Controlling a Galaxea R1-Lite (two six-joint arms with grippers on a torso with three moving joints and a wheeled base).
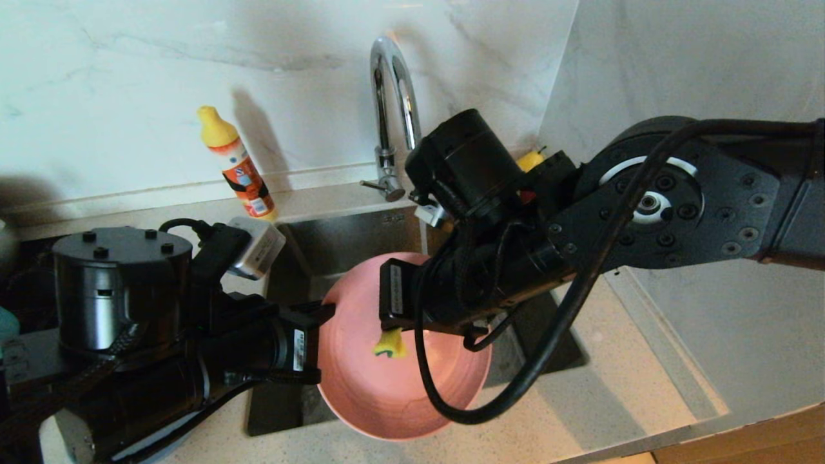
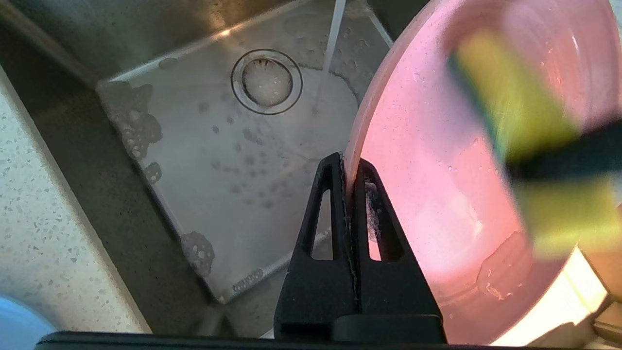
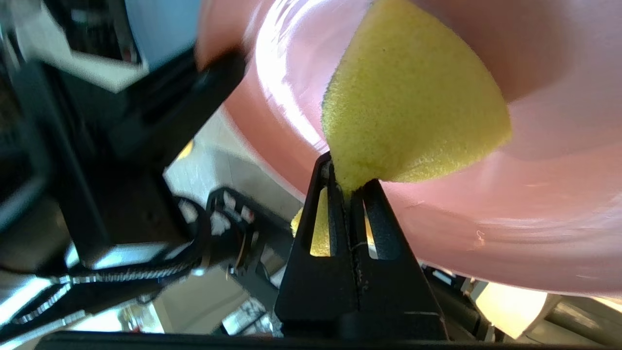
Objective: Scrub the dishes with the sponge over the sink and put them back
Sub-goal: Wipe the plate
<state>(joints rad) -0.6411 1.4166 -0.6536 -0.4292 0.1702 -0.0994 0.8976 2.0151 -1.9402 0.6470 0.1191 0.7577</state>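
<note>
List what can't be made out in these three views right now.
- Head view: the right arm covers most of the sponge and part of the sink.
- Left wrist view: the sponge on the pink plate is motion-blurred.
- Right wrist view: right gripper, plate and left arm fill much of the frame; sink hidden.
- Light-blue plate: only a cut-off corner, both wrist views.

Left gripper (image 2: 351, 165) reaches in from the left, jaws pinched tight; right gripper (image 3: 349, 187) angles down from the right, clamped too.
</note>
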